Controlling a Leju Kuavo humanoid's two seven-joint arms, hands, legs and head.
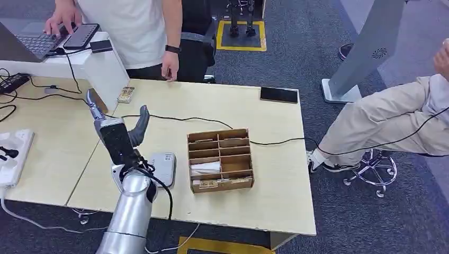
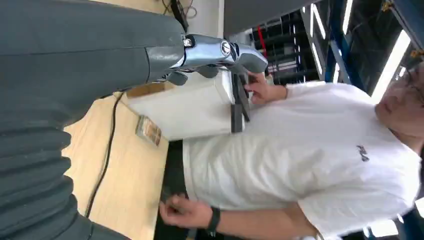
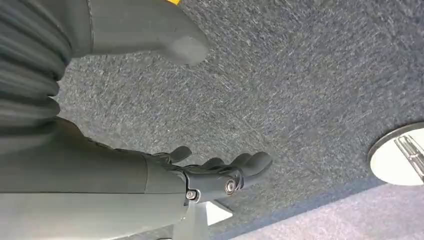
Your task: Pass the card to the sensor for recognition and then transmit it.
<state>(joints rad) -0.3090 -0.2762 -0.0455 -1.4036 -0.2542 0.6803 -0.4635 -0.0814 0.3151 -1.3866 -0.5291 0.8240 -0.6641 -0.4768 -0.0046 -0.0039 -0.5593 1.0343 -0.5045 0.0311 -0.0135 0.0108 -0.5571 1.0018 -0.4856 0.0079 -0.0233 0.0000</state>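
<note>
Left hand [image 1: 117,129] raised over worktop [image 1: 275,174], fingers spread, empty. Grey sensor [image 1: 163,167] just right of its wrist. Further right, white card [image 1: 205,168] lies flat in wooden organiser [image 1: 218,132], long axis crosswise. Right hand [image 3: 215,172] hangs empty, loosely open; left is nearer.

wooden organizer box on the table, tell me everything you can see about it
The wooden organizer box is a shallow open-topped tray of thin light-brown wood, split by dividers into several compartments. It lies flat on the pale table, near its front edge, turned slightly askew. One compartment on its left side holds something white; the front row holds small items too blurred to identify. A black cable runs just behind it. The grey sensor sits beside it, apart.
</note>
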